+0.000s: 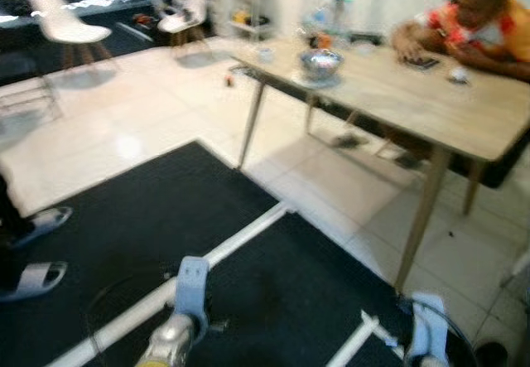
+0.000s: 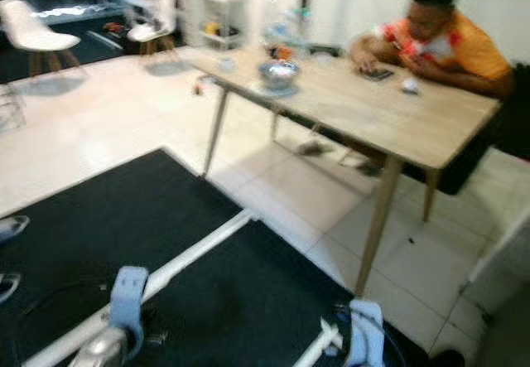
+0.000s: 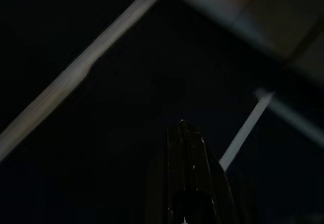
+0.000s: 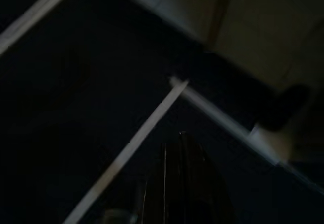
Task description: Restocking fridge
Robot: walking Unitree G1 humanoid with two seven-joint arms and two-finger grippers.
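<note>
Both my arms hang low over a black mat (image 1: 166,218) with white stripes on a pale tiled floor (image 1: 108,127). My left pincer (image 3: 185,133) looks pressed together in its wrist view, the two black fingers (image 3: 188,153) running to one point above the dark mat. My right pincer (image 4: 179,140) looks the same, pressed together and carrying nothing, though both wrist views are dark and blurry, so that's my best read.

Ahead on my right is a wooden tabletop (image 1: 431,102) with a metal bowl (image 1: 321,62) near its far end and some bottles (image 2: 281,15) behind it. A person (image 2: 439,40) in an orange shirt leans on the far side. White chairs (image 1: 66,19) stand farther back. I can't make out a fridge anywhere.
</note>
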